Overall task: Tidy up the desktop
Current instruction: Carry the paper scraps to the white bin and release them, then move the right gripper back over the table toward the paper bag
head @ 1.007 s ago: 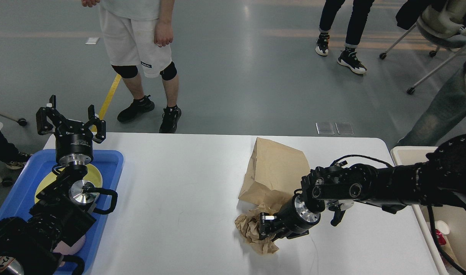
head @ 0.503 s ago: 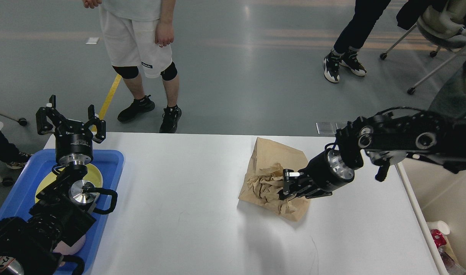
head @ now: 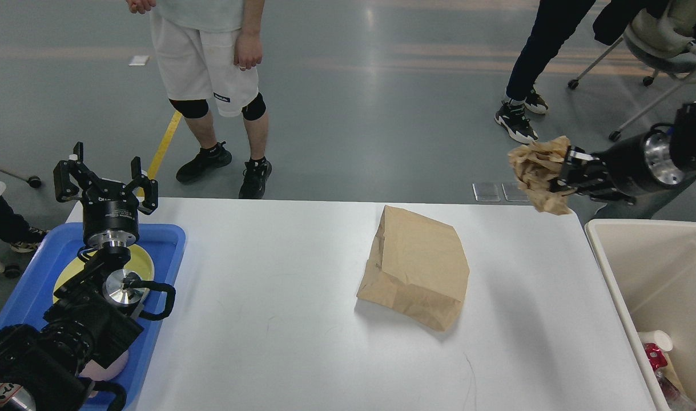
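The white desktop [head: 279,319] fills the lower middle of the head view. A flat brown paper bag [head: 416,268] lies on it right of centre. High above the table's far right corner, my right gripper [head: 564,171] is shut on a crumpled wad of brown paper [head: 537,171], held in the air beside the cream bin [head: 656,274]. My left gripper [head: 105,177] is open, fingers spread, raised over the far end of the blue tray [head: 165,251] at the left.
The blue tray holds a yellow plate [head: 145,265]. The cream bin at the right edge contains a white cup and red item [head: 659,348]. People stand on the floor beyond the table; a wheeled chair [head: 662,34] is at the far right.
My right gripper lifted the crumpled paper off the table near the bag and carried it up and right toward the bin. The left arm stayed still.
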### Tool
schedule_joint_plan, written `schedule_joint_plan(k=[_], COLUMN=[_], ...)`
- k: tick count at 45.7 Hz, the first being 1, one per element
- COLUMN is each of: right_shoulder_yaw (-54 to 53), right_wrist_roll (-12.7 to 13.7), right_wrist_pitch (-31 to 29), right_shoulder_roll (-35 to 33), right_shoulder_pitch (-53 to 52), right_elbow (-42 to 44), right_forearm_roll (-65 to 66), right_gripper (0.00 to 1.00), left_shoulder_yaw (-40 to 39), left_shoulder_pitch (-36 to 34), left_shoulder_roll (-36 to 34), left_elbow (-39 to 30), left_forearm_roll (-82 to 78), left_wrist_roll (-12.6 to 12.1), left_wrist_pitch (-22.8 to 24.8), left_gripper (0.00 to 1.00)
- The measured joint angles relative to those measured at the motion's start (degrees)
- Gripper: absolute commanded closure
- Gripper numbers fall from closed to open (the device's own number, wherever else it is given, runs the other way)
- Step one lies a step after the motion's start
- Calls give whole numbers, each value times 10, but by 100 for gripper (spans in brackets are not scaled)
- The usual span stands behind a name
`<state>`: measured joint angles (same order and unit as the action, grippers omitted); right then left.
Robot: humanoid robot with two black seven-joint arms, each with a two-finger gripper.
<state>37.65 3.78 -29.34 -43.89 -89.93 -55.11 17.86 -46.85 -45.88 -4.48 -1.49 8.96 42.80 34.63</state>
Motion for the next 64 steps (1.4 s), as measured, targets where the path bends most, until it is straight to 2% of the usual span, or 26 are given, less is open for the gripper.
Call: schedule_joint_plan(k=[4, 11, 12, 13, 15, 16, 26, 38, 43, 54, 64], right_shoulder_yaw=[10, 14, 14, 14, 14, 14, 13, 20, 54, 202, 294], right_wrist_roll=[0, 0, 0, 0, 0, 0, -2, 0, 0, 0, -1], right_wrist_pitch=[44, 107, 114, 122, 138, 145, 187, 187, 179, 158, 138], right_shoulder_roll=[-5, -22, -23, -23, -23, -22, 44, 77, 85, 133, 196], right_shoulder_pitch=[66, 160, 172, 186, 218, 233, 346, 359, 324, 211, 46], right_elbow=[52, 91, 97, 105, 127, 139, 276, 289, 284, 262, 170], right_forearm_roll=[-5, -6, -7, -7, -7, -7, -7, -2, 0, -3, -4], right_gripper=[100, 100, 97, 75, 14, 0, 0, 0, 0, 0, 0], left_shoulder_yaw=[0, 0, 0, 0, 0, 0, 0, 0, 0, 0, 0], left_shoulder_pitch=[0, 0, 0, 0, 0, 0, 0, 0, 0, 0, 0], left_shoulder_roll=[0, 0, 0, 0, 0, 0, 0, 0, 0, 0, 0], left_elbow=[0, 0, 0, 0, 0, 0, 0, 0, 0, 0, 0], left_forearm_roll=[0, 0, 0, 0, 0, 0, 0, 0, 0, 0, 0], left_wrist_roll=[0, 0, 0, 0, 0, 0, 0, 0, 0, 0, 0], left_wrist_pitch=[0, 0, 0, 0, 0, 0, 0, 0, 0, 0, 0], left_gripper=[4, 4, 4, 4, 4, 4, 4, 4, 4, 4, 4])
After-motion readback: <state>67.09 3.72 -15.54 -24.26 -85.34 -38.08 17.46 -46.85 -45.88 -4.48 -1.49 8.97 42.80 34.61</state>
